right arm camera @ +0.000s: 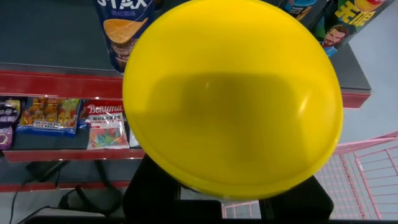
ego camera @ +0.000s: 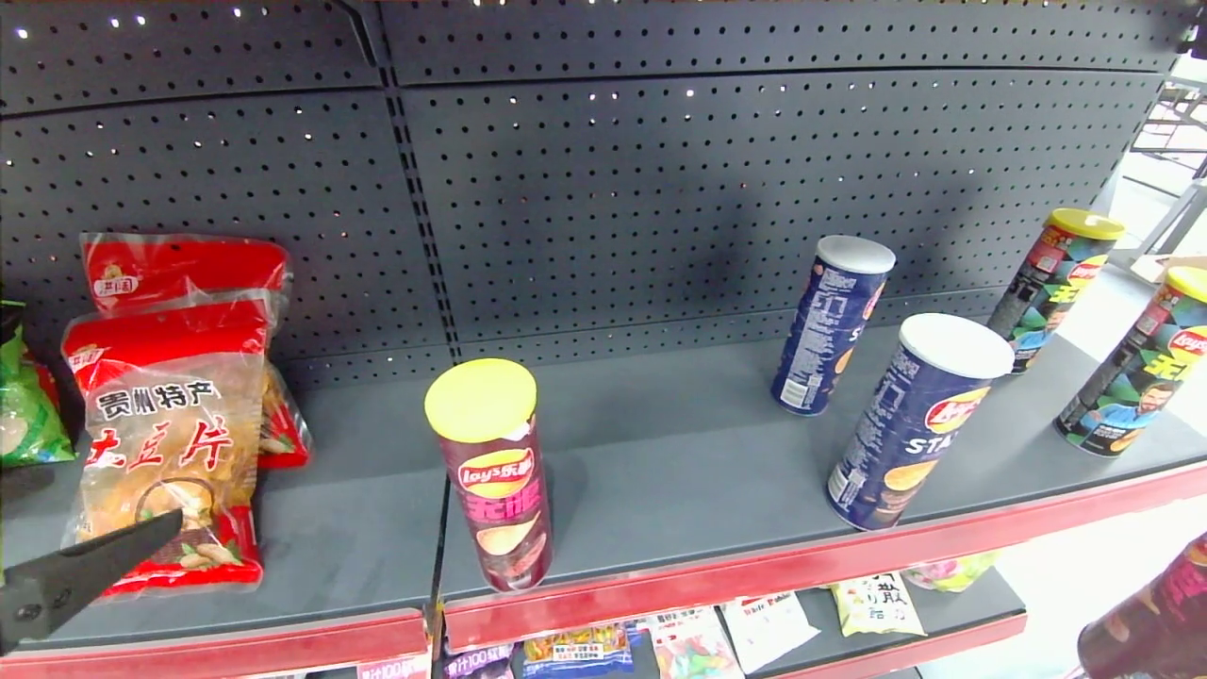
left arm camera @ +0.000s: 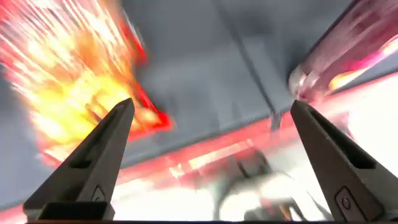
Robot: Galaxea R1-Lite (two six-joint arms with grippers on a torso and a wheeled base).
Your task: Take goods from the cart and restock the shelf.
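Trouble lies ahead of my right gripper [right arm camera: 227, 202], clamped on a chip can [right arm camera: 231, 93]: it could topple the blue can [ego camera: 917, 420] beyond. Left gripper [left arm camera: 211, 104] gapes wide, empty.

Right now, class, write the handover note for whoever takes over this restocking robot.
Left gripper: open, empty, by the red snack bags at the left end of the shelf.
Right gripper: shut on a maroon chip can with yellow lid, in front of the shelf's right part, near the pink cart.
On the shelf: one maroon can, two navy cans, two black cans, all upright.
Left: shelve the held can.
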